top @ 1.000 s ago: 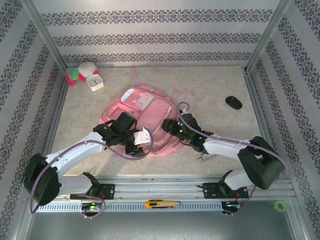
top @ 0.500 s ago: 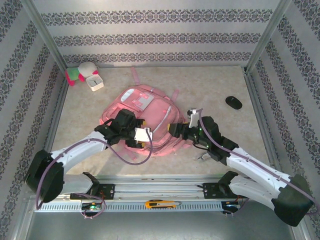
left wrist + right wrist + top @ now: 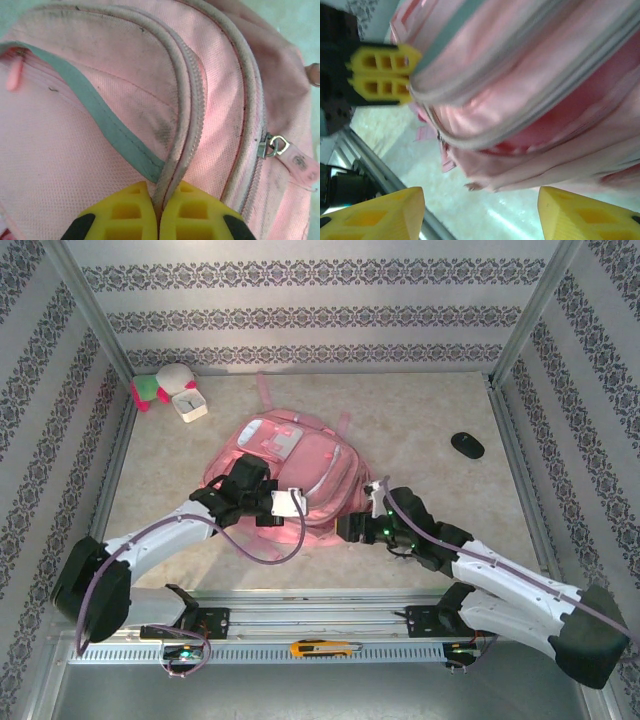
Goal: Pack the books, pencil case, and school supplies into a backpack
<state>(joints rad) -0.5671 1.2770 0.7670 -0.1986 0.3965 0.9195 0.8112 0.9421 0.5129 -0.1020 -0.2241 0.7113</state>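
Two small things sit in the far left corner of the pale surface [image 3: 440, 410]: a soft toy [image 3: 160, 383] and, just beside it, a white square clock [image 3: 188, 406]. Moving right, the left fingers [image 3: 160, 210] are clenched on a piped zip edge at the near left side of the pink backpack [image 3: 300, 465], which lies flat near the middle of the surface. In the left wrist view the piping is pinched between the two yellow tips. A grey-green trim strip [image 3: 100, 115] runs off to their left and a metal zip pull [image 3: 274, 146] lies to their right. The right fingers [image 3: 350, 531] are at the backpack's near right corner, spread wide and grasping nothing, with pink fabric just ahead of them. Farther right, well apart from the backpack, a black oval object [image 3: 467, 445] lies on the surface.
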